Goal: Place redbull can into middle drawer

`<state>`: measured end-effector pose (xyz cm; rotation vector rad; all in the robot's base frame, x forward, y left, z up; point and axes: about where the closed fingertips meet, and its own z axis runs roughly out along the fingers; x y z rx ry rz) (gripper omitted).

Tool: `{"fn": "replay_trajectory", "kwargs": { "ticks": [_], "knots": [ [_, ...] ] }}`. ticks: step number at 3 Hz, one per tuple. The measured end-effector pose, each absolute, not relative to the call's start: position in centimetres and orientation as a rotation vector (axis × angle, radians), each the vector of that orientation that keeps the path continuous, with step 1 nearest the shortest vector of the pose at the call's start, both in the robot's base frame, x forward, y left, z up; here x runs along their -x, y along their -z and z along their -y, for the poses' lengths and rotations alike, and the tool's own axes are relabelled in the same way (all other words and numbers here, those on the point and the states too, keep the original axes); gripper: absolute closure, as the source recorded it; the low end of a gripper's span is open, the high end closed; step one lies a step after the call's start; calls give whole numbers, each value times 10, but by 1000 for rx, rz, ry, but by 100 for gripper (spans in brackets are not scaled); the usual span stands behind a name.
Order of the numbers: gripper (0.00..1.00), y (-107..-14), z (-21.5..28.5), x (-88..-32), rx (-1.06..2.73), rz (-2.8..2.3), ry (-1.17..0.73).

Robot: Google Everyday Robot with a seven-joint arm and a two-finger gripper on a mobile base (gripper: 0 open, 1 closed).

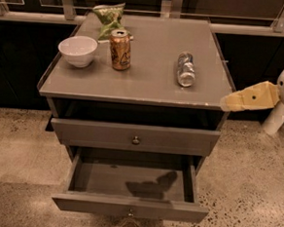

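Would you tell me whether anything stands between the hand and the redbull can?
Nothing visible does. The hand hangs just beyond the right front corner of the tabletop, and only bare surface separates it from the redbull can, which lies on its side.
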<state>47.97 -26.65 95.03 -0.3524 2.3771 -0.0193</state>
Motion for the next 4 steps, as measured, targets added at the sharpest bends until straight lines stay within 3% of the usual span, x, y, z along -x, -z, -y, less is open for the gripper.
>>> {"fn": "replay_trajectory", "kwargs": {
  "ticks": [3, 4],
  "knots": [
    [0, -937, 270, -504, 2, -2323, -130],
    [0, -932, 226, -551, 17, -2292, -184]
  ]
}}
